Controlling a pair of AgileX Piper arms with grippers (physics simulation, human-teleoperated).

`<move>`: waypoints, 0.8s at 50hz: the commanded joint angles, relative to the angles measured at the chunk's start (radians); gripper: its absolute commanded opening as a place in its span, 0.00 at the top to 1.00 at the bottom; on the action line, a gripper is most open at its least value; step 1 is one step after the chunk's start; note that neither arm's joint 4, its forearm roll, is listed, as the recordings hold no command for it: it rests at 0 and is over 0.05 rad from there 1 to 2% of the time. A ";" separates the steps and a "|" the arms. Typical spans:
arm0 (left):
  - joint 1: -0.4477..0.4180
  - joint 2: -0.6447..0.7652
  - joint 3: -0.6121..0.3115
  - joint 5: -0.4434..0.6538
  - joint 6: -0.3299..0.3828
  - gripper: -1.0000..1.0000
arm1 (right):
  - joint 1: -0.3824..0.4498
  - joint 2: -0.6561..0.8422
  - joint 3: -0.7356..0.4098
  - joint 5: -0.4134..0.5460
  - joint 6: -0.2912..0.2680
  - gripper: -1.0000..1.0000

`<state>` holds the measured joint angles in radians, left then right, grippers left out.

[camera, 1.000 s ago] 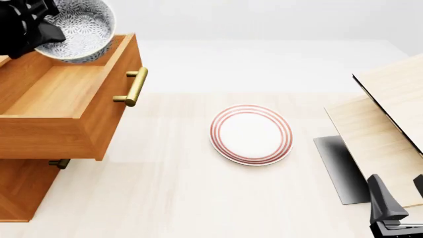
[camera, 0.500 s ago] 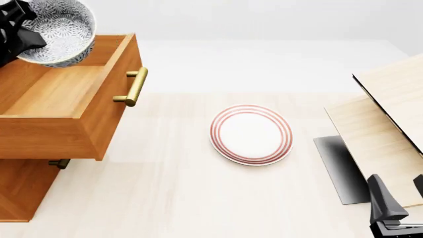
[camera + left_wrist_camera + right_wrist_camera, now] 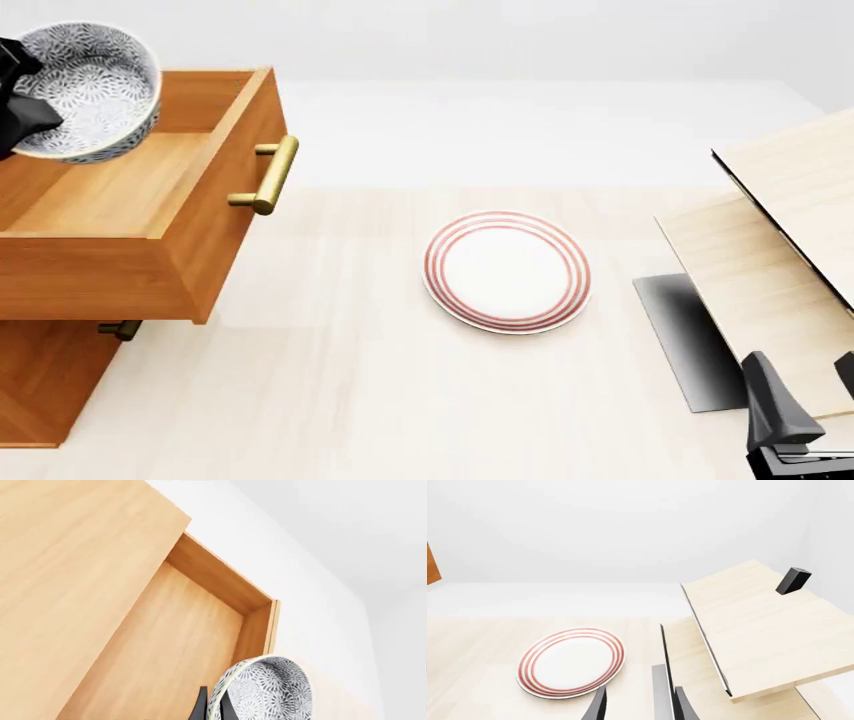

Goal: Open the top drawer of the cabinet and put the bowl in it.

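Note:
The speckled bowl (image 3: 91, 88) hangs tilted above the back left of the open top drawer (image 3: 127, 190), and my left gripper (image 3: 16, 95) is shut on its rim at the picture's left edge. In the left wrist view the bowl (image 3: 267, 692) shows with one dark finger on each side of its rim, above the drawer's wooden floor (image 3: 173, 645). The drawer's brass handle (image 3: 274, 175) faces right. Below the drawer, the cabinet (image 3: 40, 385) carries a lower handle (image 3: 120, 328). My right gripper (image 3: 805, 395) stands open near the front right corner, holding nothing.
A flat white plate with red rings (image 3: 507, 270) lies mid-table and also shows as the plate (image 3: 570, 661) ahead of the right gripper (image 3: 639, 707). Pale wood furniture (image 3: 781, 240) with a dark base fills the right side, and a black block (image 3: 792, 580) sits on it.
My left gripper has carried the bowl to the left and slightly down over the open drawer. The right arm has not moved.

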<state>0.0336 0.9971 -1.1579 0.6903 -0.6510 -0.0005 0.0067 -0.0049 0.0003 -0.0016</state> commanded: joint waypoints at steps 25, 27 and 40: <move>0.042 0.088 0.020 -0.095 -0.041 1.00 | 0.000 -0.001 0.001 0.000 0.000 0.00; 0.041 0.102 0.014 -0.102 -0.040 1.00 | 0.000 0.000 0.001 0.000 0.000 0.00; 0.043 0.203 -0.004 -0.160 -0.045 1.00 | 0.000 -0.001 0.001 0.000 0.000 0.00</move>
<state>0.0764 1.1375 -1.1469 0.5727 -0.6981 -0.0005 0.0067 -0.0049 0.0003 -0.0016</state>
